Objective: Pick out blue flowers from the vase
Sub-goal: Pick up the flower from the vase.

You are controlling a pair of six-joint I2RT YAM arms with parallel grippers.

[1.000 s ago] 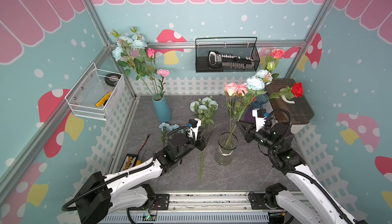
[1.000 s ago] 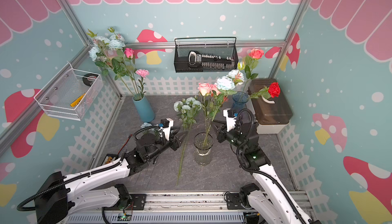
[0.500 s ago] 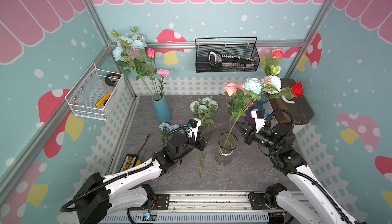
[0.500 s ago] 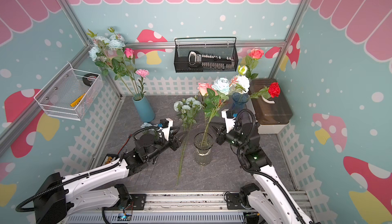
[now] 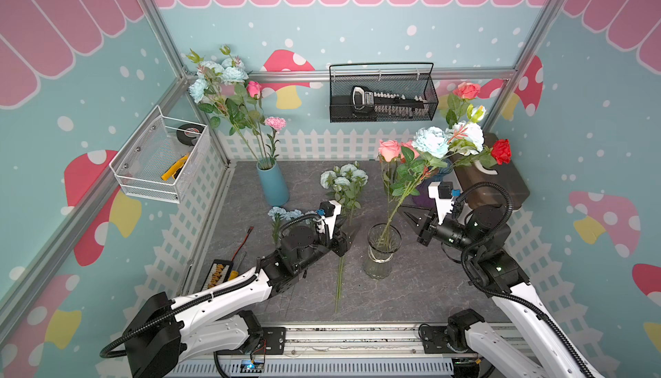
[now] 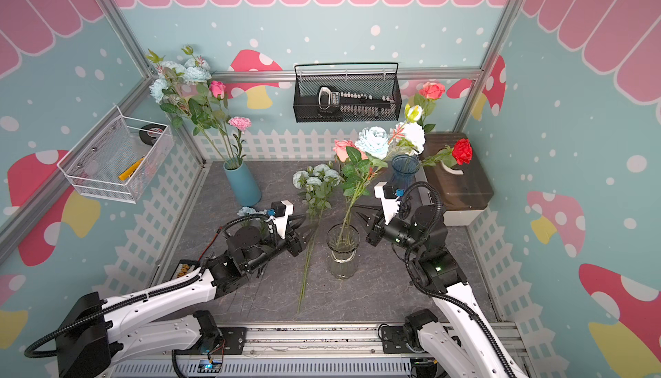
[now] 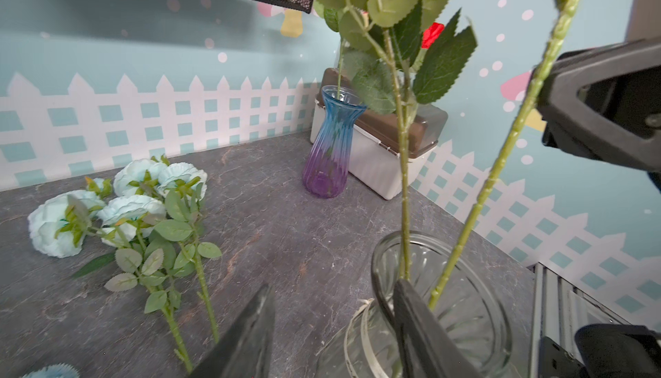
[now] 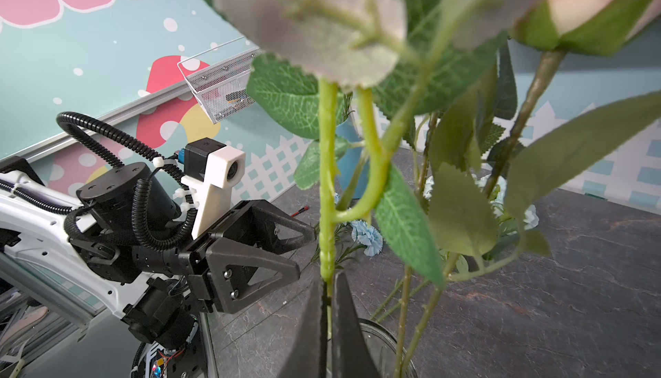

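Arms: 2; right gripper [image 8: 328, 279] closed on a pale green stem just above the glass vase [image 5: 382, 251]; left gripper [image 7: 332, 285] has jaws apart, nothing between them; one finger [image 7: 422, 329] overlaps the vase rim in left wrist view, contact unclear.

Wall baskets: 2; white mesh basket [image 5: 157, 165], black mesh basket [image 5: 382, 97]; contents too small to ID.

Box w/ brown lid [image 5: 500, 183]: 1; partly behind blooms.

Vases: 3; glass (centre), blue ceramic vase [image 5: 273, 185] (rear), blue-purple vase [image 7: 329, 143], partly hidden in both top views.

The blue flowers: 4 groups:
- 2 large heads [image 5: 431, 142] above the gripped stem, lower end inside glass vase;
- spray [image 5: 343, 176] lying flat on table [image 5: 429, 286];
- small carnations [image 5: 284, 212] on table beside left arm, part-hidden, count unclear;
- cluster [image 5: 218, 75] in ceramic vase w/ 2 pink blooms [image 5: 275, 122].

Pink roses [image 5: 390, 149] in glass vase: 2, one half-hidden.

Stem count in glass vase: unclear; right wrist view blurred at close range.
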